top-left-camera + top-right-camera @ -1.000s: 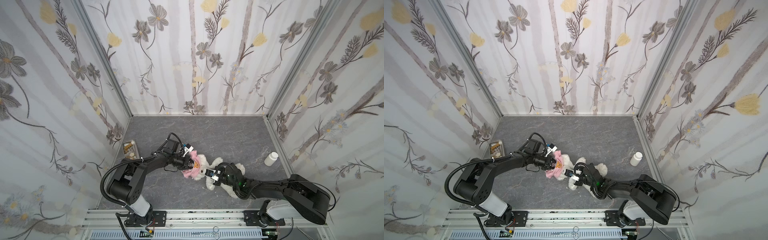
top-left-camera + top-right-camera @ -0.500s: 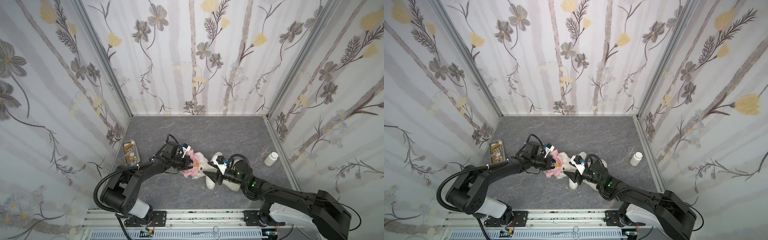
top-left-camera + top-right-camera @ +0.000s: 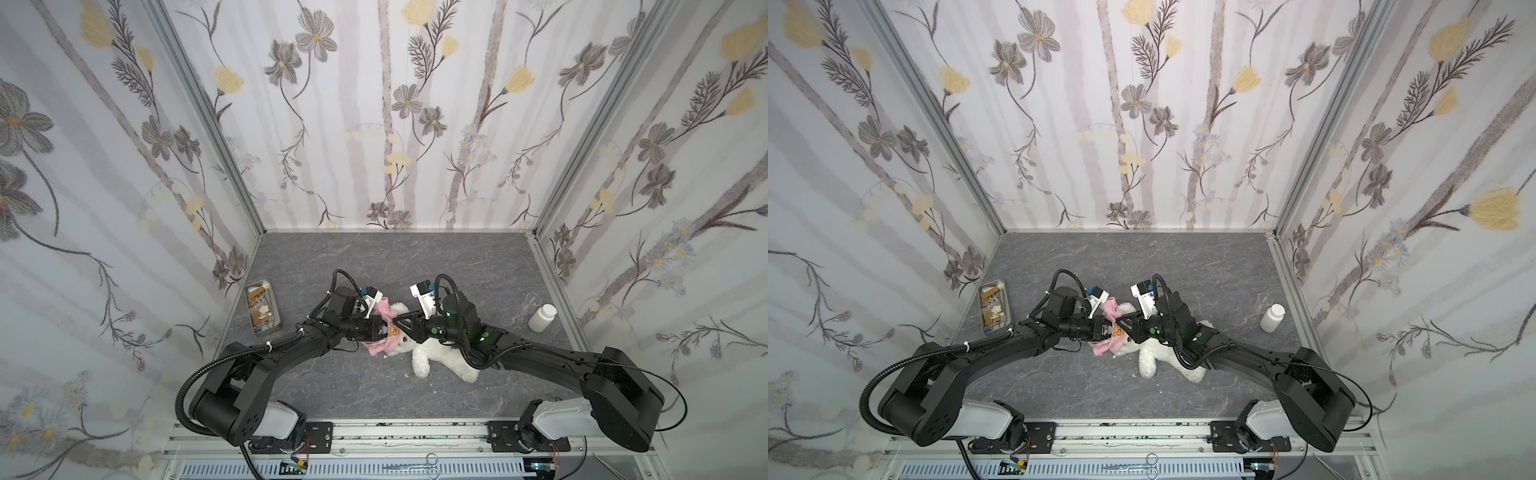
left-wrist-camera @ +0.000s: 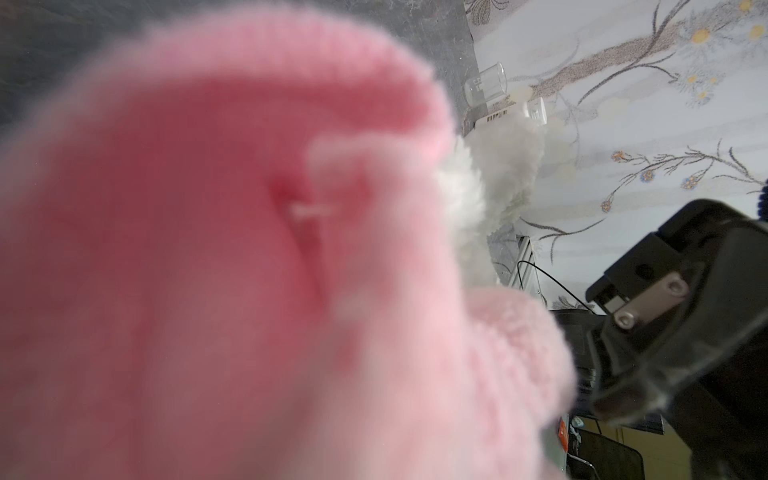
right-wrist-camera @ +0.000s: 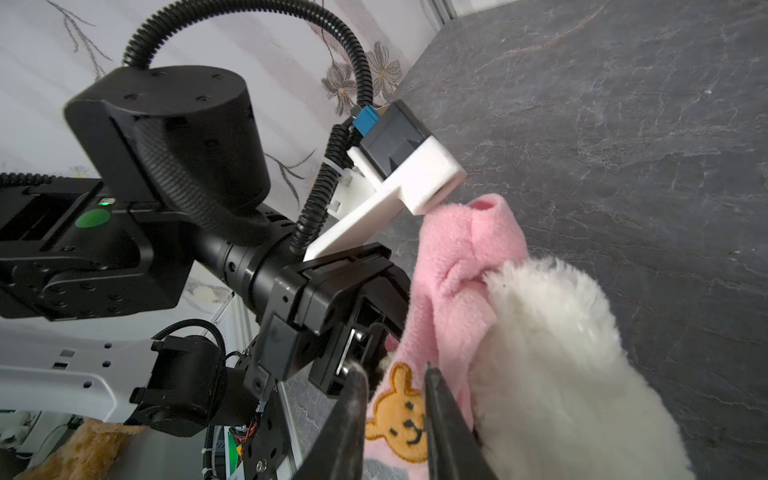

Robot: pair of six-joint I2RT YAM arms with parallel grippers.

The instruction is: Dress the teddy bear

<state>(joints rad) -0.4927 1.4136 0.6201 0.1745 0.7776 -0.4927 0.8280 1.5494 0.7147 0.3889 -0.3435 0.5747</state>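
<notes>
Looking down, we find the teddy bear (image 3: 432,353) lying flat on the grey floor between the two arms, legs splayed toward the right arm and its upper end buried in the pink hoodie (image 3: 379,348). The left gripper (image 3: 381,328) is clamped tight on the hoodie right at the bear's upper end. We reckon that holds the cloth taut so the plush can be fed in.

The right gripper (image 5: 397,380) comes in across the bear, fingers a narrow gap apart, framing the orange bear face (image 5: 399,415) sewn on the hoodie. Whether it has nipped the cloth, we can't tell. A sleeve mouth shows hollow just beside the bear's white fluff, so we judge no arm is through it.

In the way: thick fluff bulks against bunched cloth, and both grippers crowd the same spot at the bear. A white bottle (image 3: 542,318) and a glass beaker (image 4: 486,83) stand well apart from the bear on the right arm's side. A metal tray (image 3: 249,289) of small parts sits well apart on the left arm's side.
</notes>
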